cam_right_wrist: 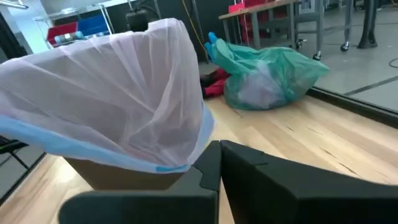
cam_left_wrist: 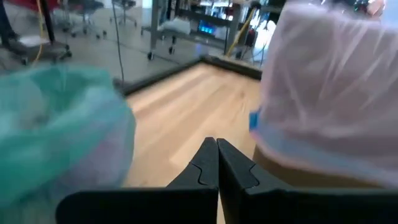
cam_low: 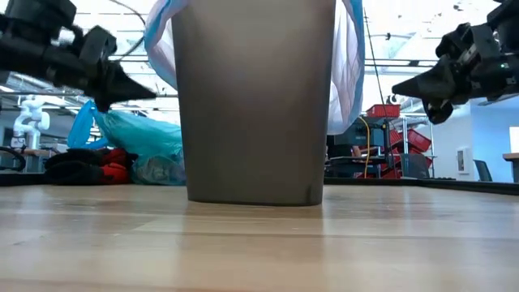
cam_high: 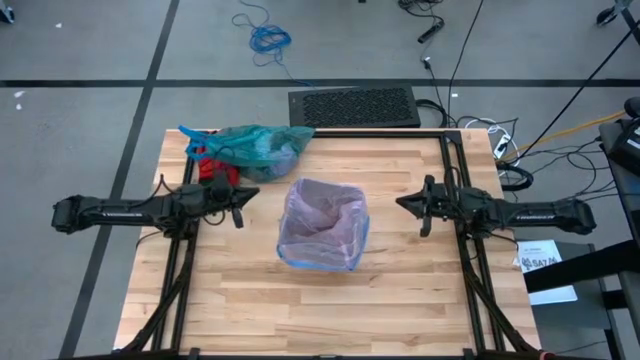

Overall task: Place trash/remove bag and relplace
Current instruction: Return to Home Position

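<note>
Job looks done: the bag (cam_high: 255,148) lies far-left, pink liner (cam_high: 322,222) fitted; left gripper (cam_high: 248,194) and right gripper (cam_high: 402,203) closed, empty

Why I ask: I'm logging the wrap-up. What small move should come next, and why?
Probably draw both arms back to rest. The pink liner is folded over the bin, the teal bag lies on the table beyond it, and the left gripper and right gripper hang shut and empty either side, touching nothing.
</note>
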Available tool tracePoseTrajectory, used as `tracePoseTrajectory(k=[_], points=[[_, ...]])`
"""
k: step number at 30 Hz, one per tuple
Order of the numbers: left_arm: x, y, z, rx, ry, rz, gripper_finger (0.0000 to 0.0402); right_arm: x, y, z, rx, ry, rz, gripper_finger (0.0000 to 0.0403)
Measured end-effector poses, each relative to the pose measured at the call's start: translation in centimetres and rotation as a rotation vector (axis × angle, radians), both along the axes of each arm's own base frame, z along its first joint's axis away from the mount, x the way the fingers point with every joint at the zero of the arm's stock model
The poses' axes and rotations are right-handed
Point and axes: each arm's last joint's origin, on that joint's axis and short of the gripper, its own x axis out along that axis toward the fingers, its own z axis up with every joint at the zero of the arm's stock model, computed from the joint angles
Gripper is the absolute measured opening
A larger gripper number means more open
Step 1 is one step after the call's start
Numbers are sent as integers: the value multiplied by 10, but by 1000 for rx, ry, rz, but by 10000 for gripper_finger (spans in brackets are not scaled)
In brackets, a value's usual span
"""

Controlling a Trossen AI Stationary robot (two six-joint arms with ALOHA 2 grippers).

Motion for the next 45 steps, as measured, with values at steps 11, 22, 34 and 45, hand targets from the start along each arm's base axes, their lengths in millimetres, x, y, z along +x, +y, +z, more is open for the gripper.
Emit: tracePoseTrajectory(k=[11,22,34,45], points=[[-4,-1,-38,-43,119,-22,0,-6,-1,-5,-59,69,-14,0],[-5,0,-40,-84,126,24,0,-1,-3,-15,-62,180,-12,0],[-18,-7,-11,34,43,-146,0,-2,1,-4,-251,99,72,0],[-32,-15,-7,65,-10,-334,0,-7,2,-4,-349,101,74,0]])
